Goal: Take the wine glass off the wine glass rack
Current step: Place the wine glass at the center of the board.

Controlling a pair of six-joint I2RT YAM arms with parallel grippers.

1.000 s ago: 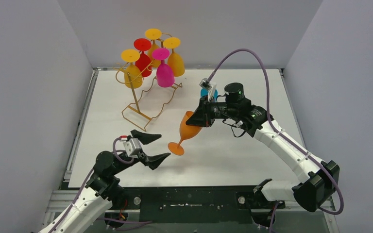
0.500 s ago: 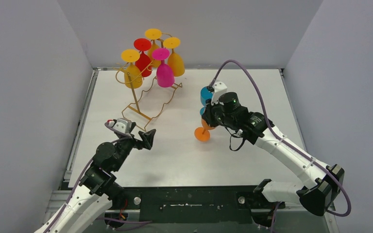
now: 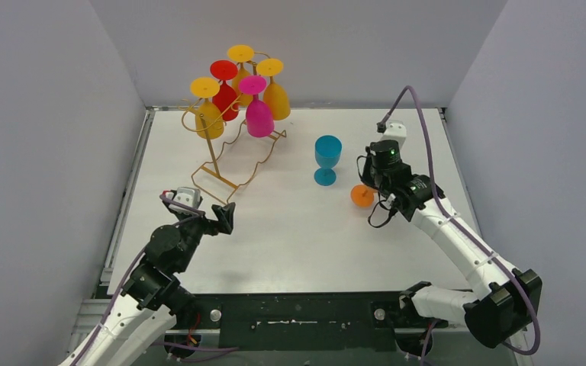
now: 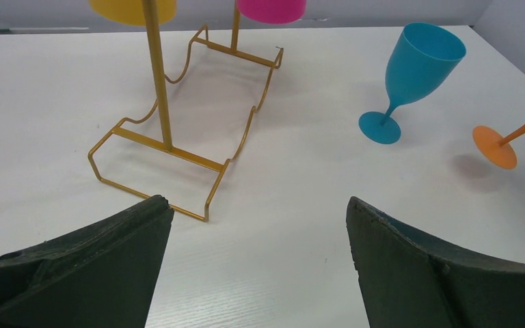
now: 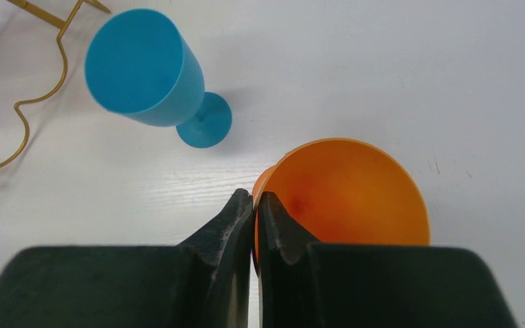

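The orange wine glass is off the wine glass rack and in my right end effector. The fingers are pinched nearly together on the rim, with the thin wall of the bowl clamped between them. The glass is over on the right half of the counter, tipped over at an angle. Its round foot is low over the surface, and I honestly can't tell if it's touching or just above it.

My right arm reaches forward from its base and bends at the elbow, with the wrist angled down so its camera looks straight into the bowl. My left arm is folded closer to home. Its left end effector has the fingers spread wide apart with nothing in them, and it's aimed at the near end of the rack's wire base.

A blue glass stands upright just to the left of the orange one, near it but not touching, between it and the rack. The rack sits at the far left of the counter with a pink glass, a red glass and three yellow glasses hanging upside down from it. Nothing sits between my open left fingers and the rack base.
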